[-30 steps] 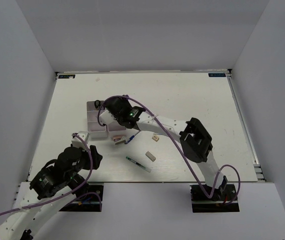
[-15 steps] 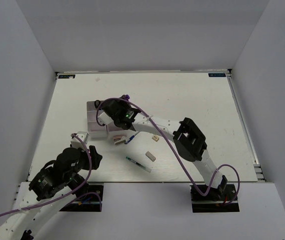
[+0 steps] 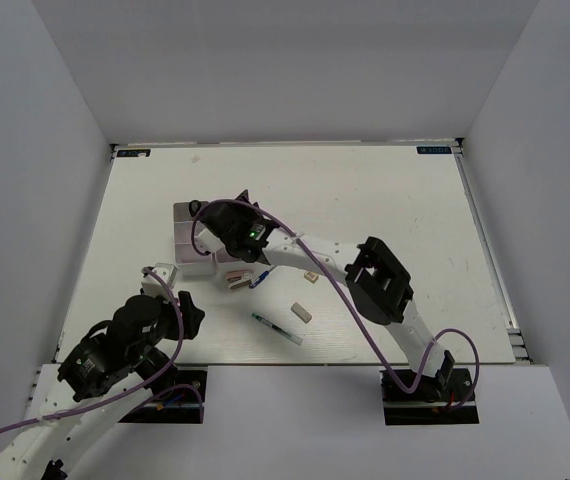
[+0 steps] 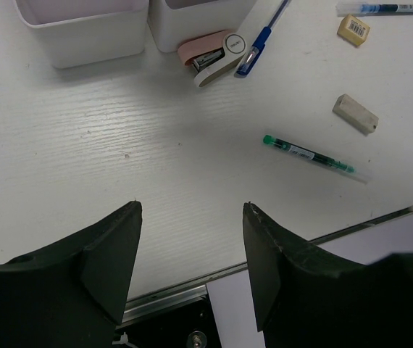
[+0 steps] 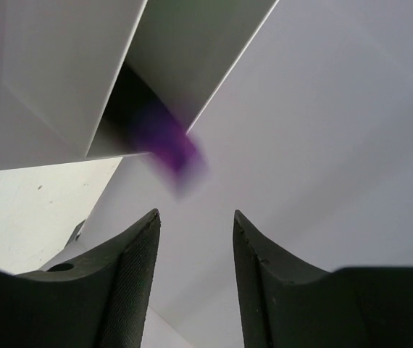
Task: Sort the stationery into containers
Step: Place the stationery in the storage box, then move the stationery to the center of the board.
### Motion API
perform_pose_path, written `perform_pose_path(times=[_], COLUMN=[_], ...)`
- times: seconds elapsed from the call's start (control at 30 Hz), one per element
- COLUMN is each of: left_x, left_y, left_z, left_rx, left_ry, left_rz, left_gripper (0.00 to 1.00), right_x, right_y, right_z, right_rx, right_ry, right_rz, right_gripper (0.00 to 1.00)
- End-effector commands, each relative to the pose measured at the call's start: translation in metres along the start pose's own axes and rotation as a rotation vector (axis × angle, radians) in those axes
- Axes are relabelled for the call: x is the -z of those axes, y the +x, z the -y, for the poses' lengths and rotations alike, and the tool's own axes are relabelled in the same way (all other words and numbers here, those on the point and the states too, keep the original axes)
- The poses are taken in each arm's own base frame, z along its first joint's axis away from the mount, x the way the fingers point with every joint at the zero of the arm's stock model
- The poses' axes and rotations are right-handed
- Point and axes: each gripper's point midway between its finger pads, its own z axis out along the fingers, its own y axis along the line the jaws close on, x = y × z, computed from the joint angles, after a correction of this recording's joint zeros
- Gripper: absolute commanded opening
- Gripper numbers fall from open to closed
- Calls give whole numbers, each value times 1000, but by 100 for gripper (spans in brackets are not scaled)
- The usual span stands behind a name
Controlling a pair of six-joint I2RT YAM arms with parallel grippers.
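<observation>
A: Purple smear [image 5: 167, 148] in the right wrist view, just past the fingertips. It is too blurred to name, and I can't tell whether it touches anything.

B: Loose stationery?

A: All on the table [image 3: 385, 200]. In the top view the green-capped pen [image 3: 277, 329] lies between 4 and 5 o'clock from the trays [image 3: 193, 262]. The long beige eraser [image 3: 301, 313] is near the pen, at its 2 o'clock. The small labelled eraser [image 3: 311, 278] is roughly 12 o'clock from the beige one. A pink-and-white stapler-like piece [image 4: 210, 56] and a blue pen [image 4: 261, 45] lie side by side, just beside the trays' near wall.

B: Grippers?

A: Right gripper [image 5: 195, 214] is over the trays, about 1 o'clock from their centre and angled toward the walls. Its jaws are parted with nothing between them. Left gripper [image 4: 190, 217] hangs over bare table at 7 o'clock from the trays, spread wide and empty.
</observation>
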Motion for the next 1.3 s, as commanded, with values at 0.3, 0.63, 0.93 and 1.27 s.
perform_pose_path(times=[0.3, 0.63, 0.93, 1.27], left_x=[0, -13, -55, -99], left_y=[-1, 10, 17, 14], left_z=[2, 39, 65, 73], left_rx=[5, -56, -35, 232], left_ry=[11, 152, 20, -282], left_rz=[10, -164, -377, -179], left_gripper=[68, 1, 56, 68], right_x=[38, 114, 192, 186], right_y=[19, 81, 126, 118], right_z=[31, -11, -129, -212], right_rx=[30, -554, -1011, -1392], right_ry=[51, -234, -880, -859], right_rz=[-19, 7, 192, 306], right_gripper=[54, 0, 57, 71])
